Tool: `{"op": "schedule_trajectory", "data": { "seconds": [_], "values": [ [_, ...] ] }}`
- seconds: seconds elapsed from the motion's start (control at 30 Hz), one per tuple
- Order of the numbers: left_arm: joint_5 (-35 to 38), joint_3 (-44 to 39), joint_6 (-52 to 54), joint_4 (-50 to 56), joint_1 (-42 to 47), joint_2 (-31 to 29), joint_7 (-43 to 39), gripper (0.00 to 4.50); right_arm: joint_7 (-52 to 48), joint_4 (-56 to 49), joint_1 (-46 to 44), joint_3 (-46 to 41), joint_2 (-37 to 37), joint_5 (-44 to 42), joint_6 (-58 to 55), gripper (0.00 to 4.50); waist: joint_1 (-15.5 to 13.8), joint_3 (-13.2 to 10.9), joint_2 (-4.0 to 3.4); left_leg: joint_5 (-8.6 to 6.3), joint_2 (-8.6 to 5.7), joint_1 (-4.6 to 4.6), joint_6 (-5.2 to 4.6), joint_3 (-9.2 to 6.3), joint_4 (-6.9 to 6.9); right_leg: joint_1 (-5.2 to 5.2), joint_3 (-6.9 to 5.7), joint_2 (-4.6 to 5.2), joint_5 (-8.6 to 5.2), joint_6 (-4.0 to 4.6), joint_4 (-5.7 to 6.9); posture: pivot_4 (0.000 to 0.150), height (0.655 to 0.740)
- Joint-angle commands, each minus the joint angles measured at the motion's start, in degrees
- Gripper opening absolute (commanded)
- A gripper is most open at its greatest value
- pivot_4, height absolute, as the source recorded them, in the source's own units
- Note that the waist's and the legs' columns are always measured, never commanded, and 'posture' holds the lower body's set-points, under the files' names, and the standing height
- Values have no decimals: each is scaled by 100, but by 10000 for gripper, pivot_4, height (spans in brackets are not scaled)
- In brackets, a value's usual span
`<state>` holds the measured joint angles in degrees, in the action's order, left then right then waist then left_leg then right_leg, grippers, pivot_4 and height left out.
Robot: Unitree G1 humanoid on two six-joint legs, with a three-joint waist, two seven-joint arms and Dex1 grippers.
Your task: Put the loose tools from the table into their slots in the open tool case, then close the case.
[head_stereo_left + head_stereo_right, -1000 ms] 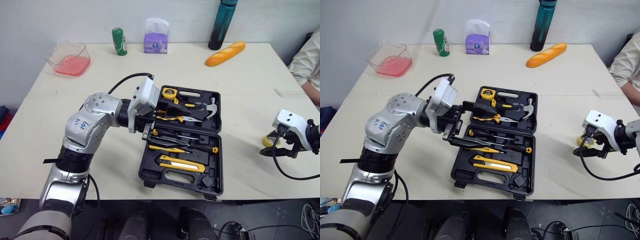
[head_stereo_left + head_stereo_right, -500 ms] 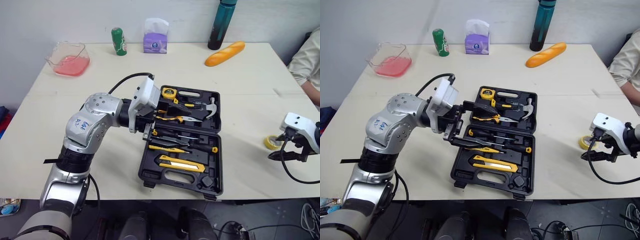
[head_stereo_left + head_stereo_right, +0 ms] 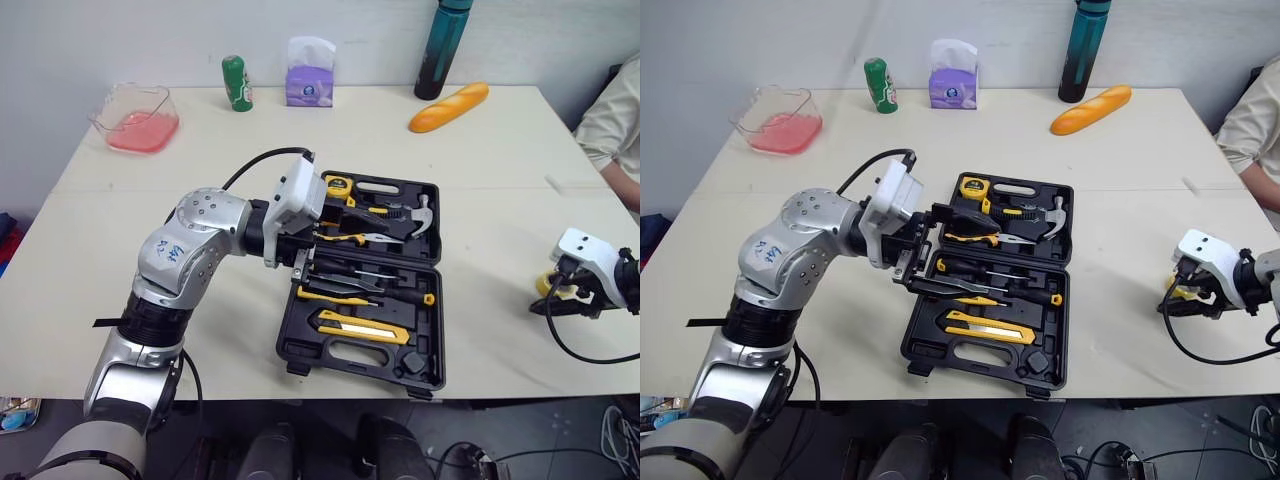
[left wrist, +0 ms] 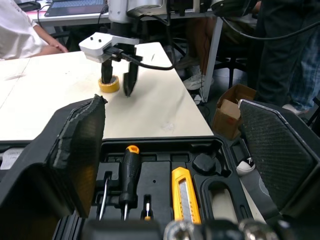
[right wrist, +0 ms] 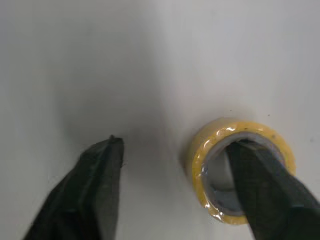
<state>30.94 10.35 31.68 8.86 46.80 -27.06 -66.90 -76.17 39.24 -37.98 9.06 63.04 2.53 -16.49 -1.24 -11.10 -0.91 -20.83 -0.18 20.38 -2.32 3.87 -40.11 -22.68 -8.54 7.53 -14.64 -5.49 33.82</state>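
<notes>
– Since the tool case (image 3: 297,340) lies open, which step do we log from the eye views?
– Pickup. We count one loose tool, a tape roll (image 3: 543,284), on the table well to the right of the case. The right gripper (image 3: 558,301) is down on it. The left gripper (image 3: 300,262) sits at the case's left edge.
– And the left wrist view?
– The left fingers stand apart and empty over the case. We count two screwdrivers (image 4: 129,170) and one utility knife (image 4: 184,195) seated in slots.
– And the right wrist view?
– The fingers are spread, not yet clamped, with one inside the roll's hole and one outside. In our judgement, the next move is to pinch the roll's wall, lift it and carry it to a free slot. We then shut the case.
</notes>
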Motion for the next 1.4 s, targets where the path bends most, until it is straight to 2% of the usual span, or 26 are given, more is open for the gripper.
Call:
{"op": "schedule_trajectory", "data": {
  "seconds": [0.03,0.1,0.13,0.27,0.4,0.53,0.67,0.8,1.03,1.33,1.37,1.4],
  "values": [
    [-40,16,-142,260,-56,-10,1,45000,20,6,-62,-12,47,141,225,12591,0,0,0,0,0,-1,0,0,0,1,0,0,0,0,0,1500,7327],
    [37,-18,-78,305,-63,-7,9,45000,-27,-182,-33,-74,149,137,410,2273,1,0,0,0,0,-1,0,0,0,1,0,0,0,0,0,1500,7327],
    [113,-58,-3,328,-41,-1,19,45000,-93,-373,-25,-139,215,85,381,518,1,0,0,0,0,0,0,0,0,1,0,1,0,0,0,1500,7327],
    [170,-79,70,365,-75,-54,-30,45000,-522,-1669,355,-500,510,-396,-76,518,-15,-8,-18,0,0,1,0,-2,2,-2,0,1,0,0,0,1500,7327],
    [97,36,77,398,-345,-277,-222,45000,-920,-4108,1133,-1357,541,-1912,-1428,518,-19,-9,-19,1,4,5,5,-13,2,-2,-8,-4,0,1,-2,1500,7327],
    [170,77,289,514,-713,-542,-370,45000,-482,-6076,1645,-1504,327,-2722,-2369,518,-23,-10,-17,1,4,2,6,-15,1,0,-6,0,-1,1,1,1500,7327],
    [75,207,255,579,-926,-753,-573,45000,86,-7221,1927,-1292,-12,-3300,-3087,518,-42,-14,-10,-1,5,3,9,-20,0,-1,-6,7,-1,2,-2,1500,7327],
    [-50,352,107,576,-969,-865,-757,45000,458,-7656,2217,-973,-90,-3295,-3179,518,-88,-15,-5,0,-6,10,6,-30,0,-1,-11,15,-1,2,-6,1500,7327],
    [-152,465,-102,574,-982,-866,-898,45000,835,-7858,2895,-441,120,-2784,-2814,518,-71,-16,-2,1,-3,11,5,-28,0,-1,-14,8,-1,2,-4,1500,7327],
    [-302,505,-300,402,-854,-723,-918,45000,1001,-7973,3079,-411,105,-2859,-2840,518,-37,-15,1,2,-2,10,4,-28,1,0,-16,7,-1,2,-4,1500,7327],
    [-319,507,-309,373,-834,-702,-911,45000,996,-8032,3030,-479,96,-2991,-2938,9328,-36,-15,1,2,-2,10,4,-28,0,0,-15,7,-1,2,-4,1500,7327],
    [-332,507,-315,351,-816,-685,-908,45000,959,-8101,2983,-597,107,-3171,-3035,12627,-36,-15,1,2,-2,10,4,-28,0,0,-15,7,-1,2,-4,1500,7327]
  ]
}}
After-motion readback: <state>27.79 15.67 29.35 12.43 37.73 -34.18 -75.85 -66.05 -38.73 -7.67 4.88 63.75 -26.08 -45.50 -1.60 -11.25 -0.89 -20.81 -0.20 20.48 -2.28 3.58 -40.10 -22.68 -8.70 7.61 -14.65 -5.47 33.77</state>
